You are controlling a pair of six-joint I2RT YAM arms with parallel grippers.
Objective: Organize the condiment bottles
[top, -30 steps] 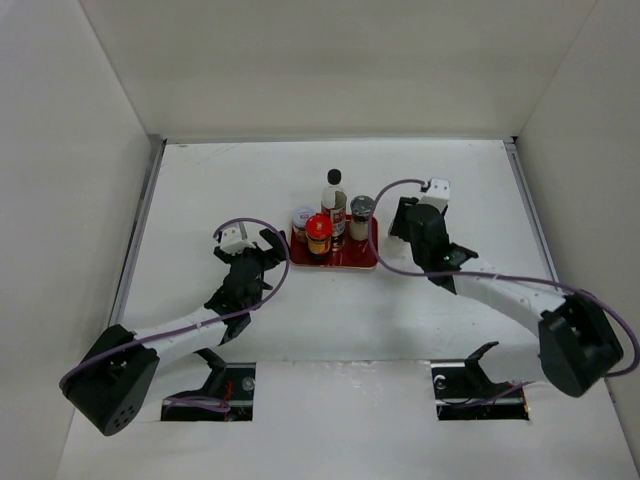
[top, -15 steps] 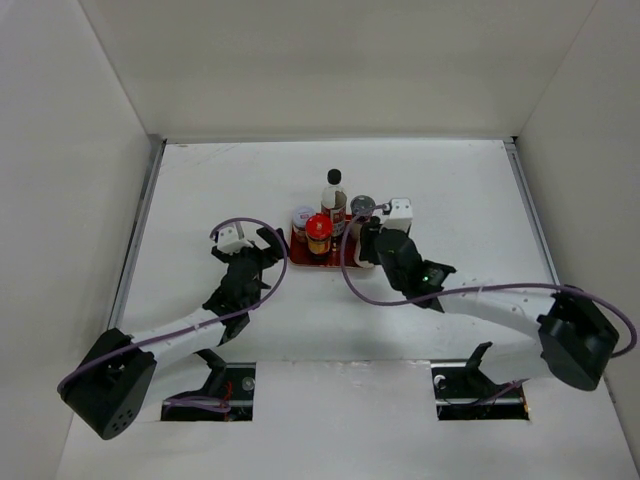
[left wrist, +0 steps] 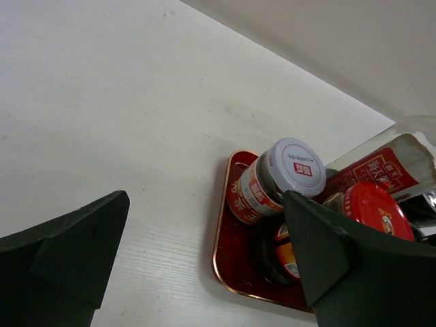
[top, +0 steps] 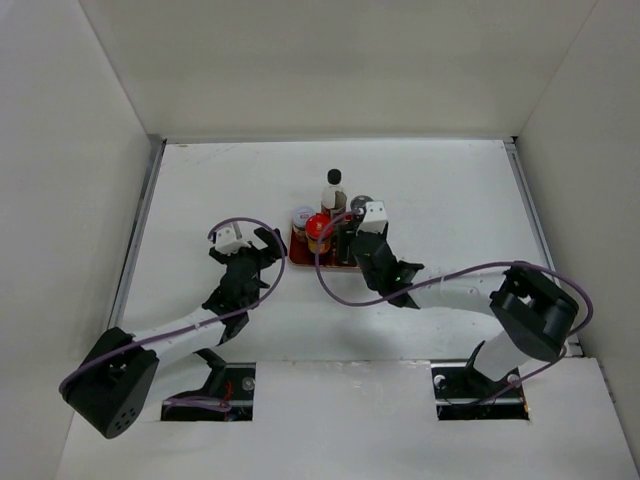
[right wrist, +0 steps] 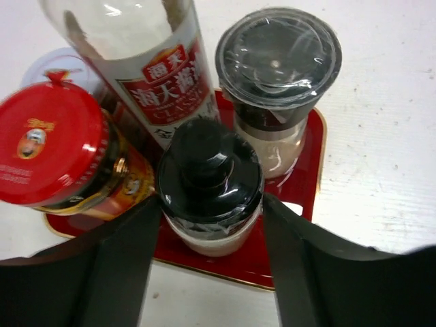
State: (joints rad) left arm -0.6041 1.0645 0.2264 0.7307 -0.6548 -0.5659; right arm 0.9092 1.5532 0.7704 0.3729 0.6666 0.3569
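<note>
Two fingers of the right gripper [right wrist: 212, 218] clamp the white black-capped bottle [right wrist: 210, 178] on the red tray [right wrist: 312, 160]. The grey-lidded shaker [right wrist: 278, 54] stands at its 1 o'clock and the red-lidded yellow jar [right wrist: 51, 143] at 9. The left gripper [left wrist: 206, 204] gapes wide, empty.

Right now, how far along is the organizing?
Done: tall bottle, red-lidded jar, pale-lidded jar and shaker stand on the tray. In hand: the right pincer grips the black-capped bottle at the tray's near edge. Remaining: release and back away. The left pincer is open, empty.
</note>
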